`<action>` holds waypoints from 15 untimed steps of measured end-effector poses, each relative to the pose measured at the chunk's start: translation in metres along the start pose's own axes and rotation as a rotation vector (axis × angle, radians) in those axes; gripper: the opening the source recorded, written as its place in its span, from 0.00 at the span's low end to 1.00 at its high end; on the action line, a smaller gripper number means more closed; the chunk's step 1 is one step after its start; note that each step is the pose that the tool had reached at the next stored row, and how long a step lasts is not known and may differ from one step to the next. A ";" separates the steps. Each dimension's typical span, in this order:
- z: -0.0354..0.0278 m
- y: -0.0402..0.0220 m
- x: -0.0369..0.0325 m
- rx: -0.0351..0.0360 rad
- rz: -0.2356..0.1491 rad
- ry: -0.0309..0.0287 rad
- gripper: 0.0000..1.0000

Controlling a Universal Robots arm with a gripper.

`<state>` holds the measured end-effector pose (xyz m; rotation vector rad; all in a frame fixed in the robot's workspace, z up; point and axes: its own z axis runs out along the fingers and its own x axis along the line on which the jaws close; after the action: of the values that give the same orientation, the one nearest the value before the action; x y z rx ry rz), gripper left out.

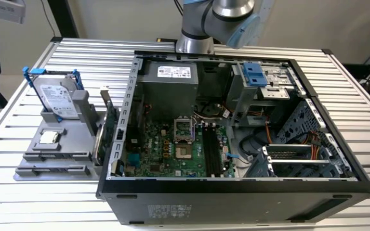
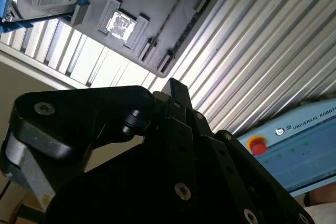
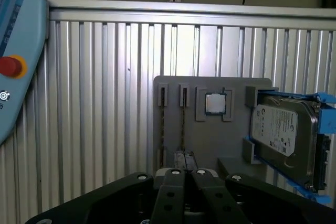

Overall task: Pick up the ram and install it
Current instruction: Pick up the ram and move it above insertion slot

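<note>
ram is what we are after. the gripper has its fingers together, holding nothing, well clear of the grey tray. on that tray the ram seems to stand on edge in a narrow slot, beside the square chip, apart from the hard drive. we judge a clean grasp needs parted fingers square across its thin edge, mid-length.

Counter: ribbed bare metal, satin sheen. Holder tray: matt grey plastic. Hard drive: smooth bright metal lid, blue plastic rails. Computer case: matt black exterior, dull sheet-metal interior. Gripper: matt black, bright metal screws.
</note>
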<state>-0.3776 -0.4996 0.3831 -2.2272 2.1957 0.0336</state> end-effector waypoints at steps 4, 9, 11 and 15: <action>0.0000 0.0000 0.0000 -0.0001 0.000 0.0000 0.00; 0.0001 0.0000 0.0000 -0.0001 0.000 0.0001 1.00; 0.0003 0.0000 0.0000 0.0000 0.000 0.0000 1.00; 0.0004 0.0000 0.0000 0.0000 0.000 0.0000 1.00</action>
<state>-0.3776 -0.4996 0.3827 -2.2273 2.1957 0.0337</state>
